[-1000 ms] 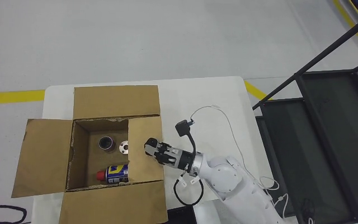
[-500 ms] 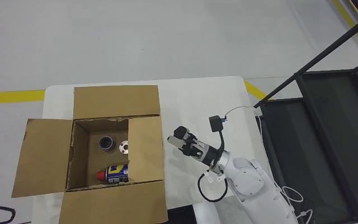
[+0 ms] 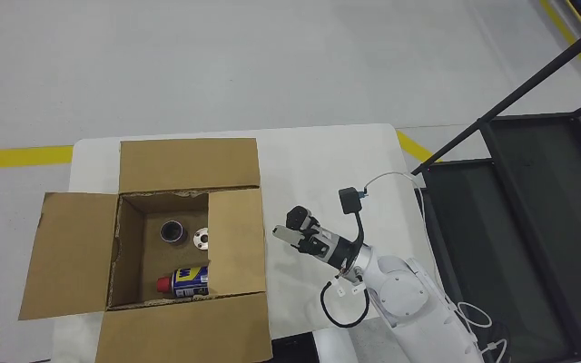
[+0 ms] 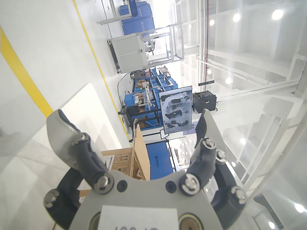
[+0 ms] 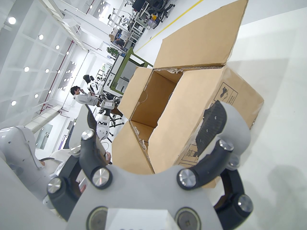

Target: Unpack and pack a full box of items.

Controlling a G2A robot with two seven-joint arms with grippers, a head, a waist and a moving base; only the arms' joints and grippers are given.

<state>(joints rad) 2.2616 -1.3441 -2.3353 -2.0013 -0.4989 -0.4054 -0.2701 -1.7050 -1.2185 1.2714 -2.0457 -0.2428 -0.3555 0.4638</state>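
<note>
the right arm's white, rounded forearm (image 3: pixel 392 292) lies stretched out low and nearly level, narrowing to a black-and-silver wrist (image 3: pixel 332 250) and ending in the right hand (image 3: pixel 285 225), a grey two-fingered metal claw with black ribbed pads. its fingers (image 5: pixel 215 118) are spread wide, with nothing gripped between them. the left hand (image 4: pixel 130 120), of the same grey metal build, has its fingers (image 4: pixel 60 125) parted just as wide and empty.
</note>
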